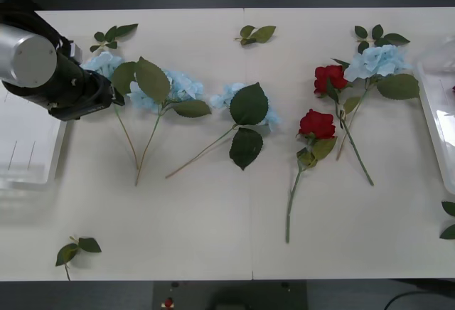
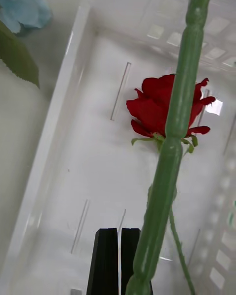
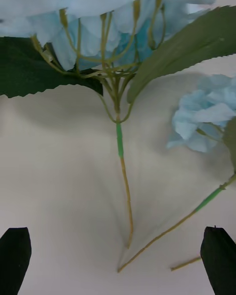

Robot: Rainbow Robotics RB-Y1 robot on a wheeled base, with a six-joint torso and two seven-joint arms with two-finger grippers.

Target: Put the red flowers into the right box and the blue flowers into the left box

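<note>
Several blue flowers (image 1: 178, 86) lie across the table, with one more (image 1: 377, 61) at the far right. Two red flowers (image 1: 316, 123) lie right of centre. My left arm (image 1: 71, 86) hovers over the leftmost blue flower (image 1: 103, 62). In the left wrist view my left gripper (image 3: 118, 260) is open above that blue flower's stem (image 3: 125, 196). My right gripper (image 2: 117, 260) is over the right box (image 2: 54, 128), shut beside the thick green stem (image 2: 172, 128) of a red flower. Another red flower (image 2: 162, 105) lies inside this box. The left box (image 1: 28, 146) sits at the table's left edge.
Loose green leaf sprigs lie at the back left (image 1: 110, 36), back centre (image 1: 256, 34), front left (image 1: 75, 248) and right edge (image 1: 449, 217). The right box (image 1: 437, 111) shows at the table's right edge. The table's front half is mostly bare.
</note>
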